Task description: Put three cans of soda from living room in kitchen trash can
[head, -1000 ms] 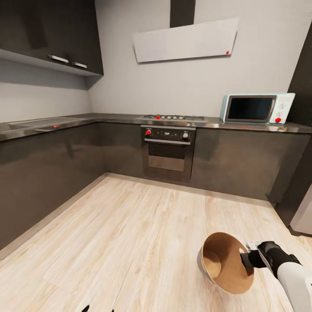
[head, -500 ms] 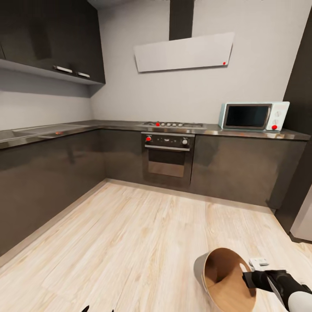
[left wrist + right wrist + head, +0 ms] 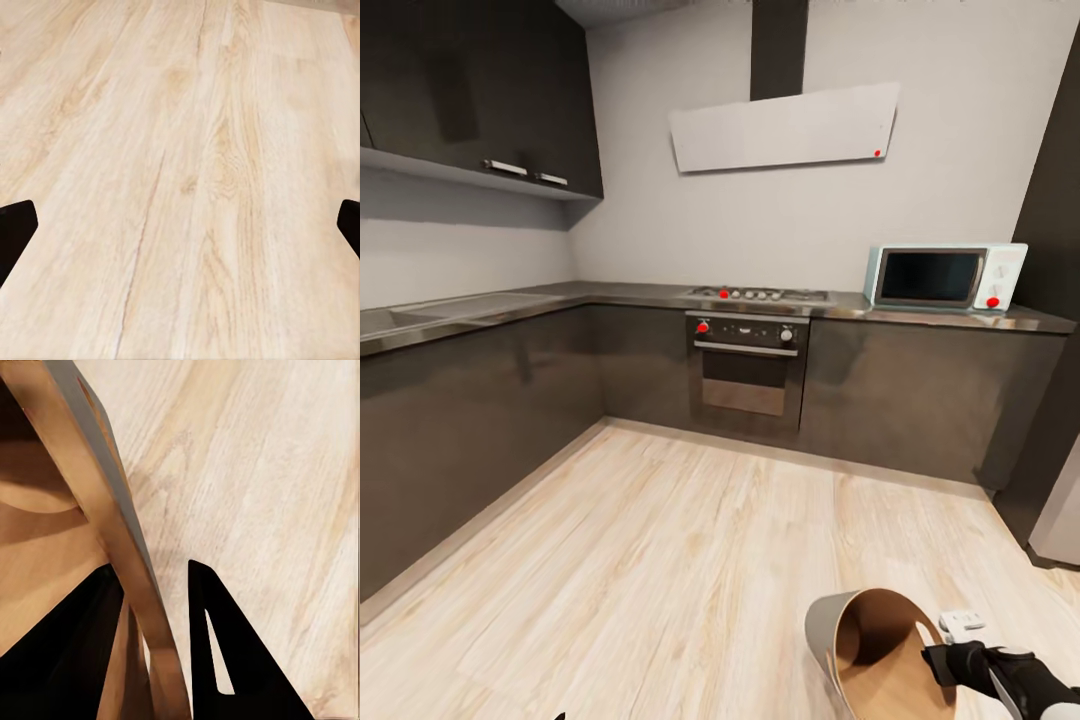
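The right gripper [image 3: 945, 662] is clamped on the tilted tash can's [image 3: 870, 640] rim, well in front of the oven [image 3: 748, 368]; the left gripper [image 3: 180, 225] is spread wide.

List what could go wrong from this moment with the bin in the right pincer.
1. The right pincer pinches only the thin wall of the trash can, one finger inside, one outside; such an edge grip could slip or let the bin swing.
2. The trash can hangs tilted, mouth sideways, above the wood floor; anything put in it now might roll out.
3. The left pincer is open over bare floor, giving no second support.
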{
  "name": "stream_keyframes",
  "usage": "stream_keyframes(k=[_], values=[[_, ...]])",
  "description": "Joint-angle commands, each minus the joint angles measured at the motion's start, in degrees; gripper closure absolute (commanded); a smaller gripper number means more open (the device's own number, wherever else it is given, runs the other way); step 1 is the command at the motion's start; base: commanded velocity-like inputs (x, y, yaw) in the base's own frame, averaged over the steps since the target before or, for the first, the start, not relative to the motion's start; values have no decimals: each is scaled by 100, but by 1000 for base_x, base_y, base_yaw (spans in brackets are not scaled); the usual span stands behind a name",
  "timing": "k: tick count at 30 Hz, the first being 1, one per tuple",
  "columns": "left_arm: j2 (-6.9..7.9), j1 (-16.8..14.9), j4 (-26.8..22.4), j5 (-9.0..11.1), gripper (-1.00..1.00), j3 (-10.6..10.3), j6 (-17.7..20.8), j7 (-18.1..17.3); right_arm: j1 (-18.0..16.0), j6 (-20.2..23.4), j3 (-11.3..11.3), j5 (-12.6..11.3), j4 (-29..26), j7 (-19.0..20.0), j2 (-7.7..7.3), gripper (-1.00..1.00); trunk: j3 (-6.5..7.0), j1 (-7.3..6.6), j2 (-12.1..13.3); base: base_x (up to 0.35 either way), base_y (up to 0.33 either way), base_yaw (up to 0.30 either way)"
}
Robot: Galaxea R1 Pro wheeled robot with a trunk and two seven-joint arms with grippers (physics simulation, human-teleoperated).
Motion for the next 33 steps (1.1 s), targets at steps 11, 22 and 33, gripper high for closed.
stream_keyframes(k=[11,22,33], values=[[0,0,4,-1,-100,-3,0,0,115,-177,-54,-318,-23,42,-25,100,199,-243,442,0,0,0],[0,0,16,-1,-100,-8,0,5,1008,-1574,-56,-990,-502,438,-6,100,396,-484,883,0,0,0],[0,-54,94,-1,-100,-8,0,6,1775,-3111,-267,-1695,-579,720,-4,100,594,-726,1325,0,0,0]])
